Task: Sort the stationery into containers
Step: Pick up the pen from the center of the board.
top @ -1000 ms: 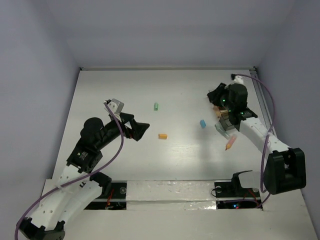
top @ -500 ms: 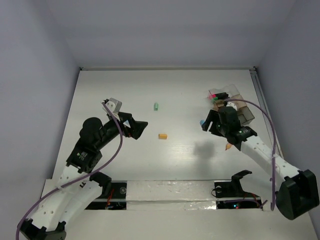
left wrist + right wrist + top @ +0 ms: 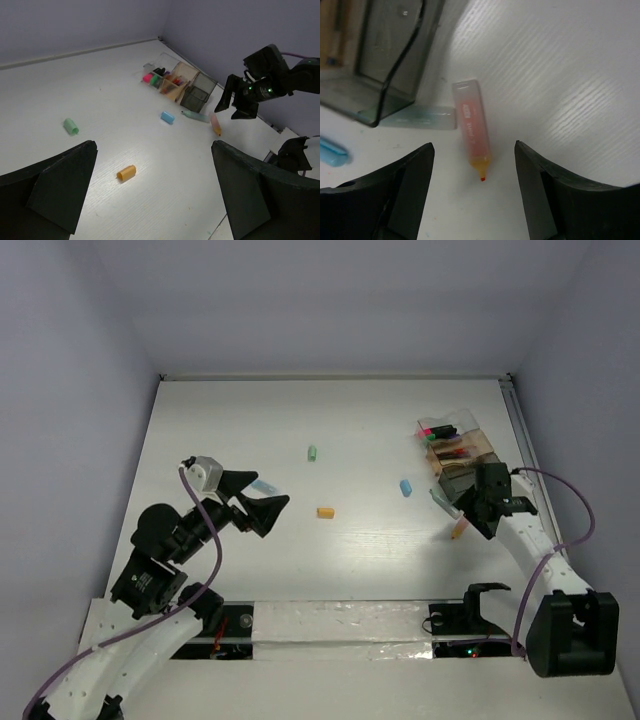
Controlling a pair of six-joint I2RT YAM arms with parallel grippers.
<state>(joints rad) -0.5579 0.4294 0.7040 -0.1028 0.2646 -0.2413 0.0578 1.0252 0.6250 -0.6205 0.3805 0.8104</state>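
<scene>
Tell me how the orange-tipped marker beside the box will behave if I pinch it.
The marker looks like rigid plastic: probably stiff and light. Its body seems flattish, so it may slide rather than roll. The pale tube lies right beside it and could get nudged.

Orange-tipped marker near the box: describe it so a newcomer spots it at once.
Find the clear compartment box at the right edge of the table. Just off its near end two markers lie in an L; the orange-tipped marker points away from the box. Its translucent pinkish-orange body sets it apart from the pale teal marker beside it and the blue cap further left.
</scene>
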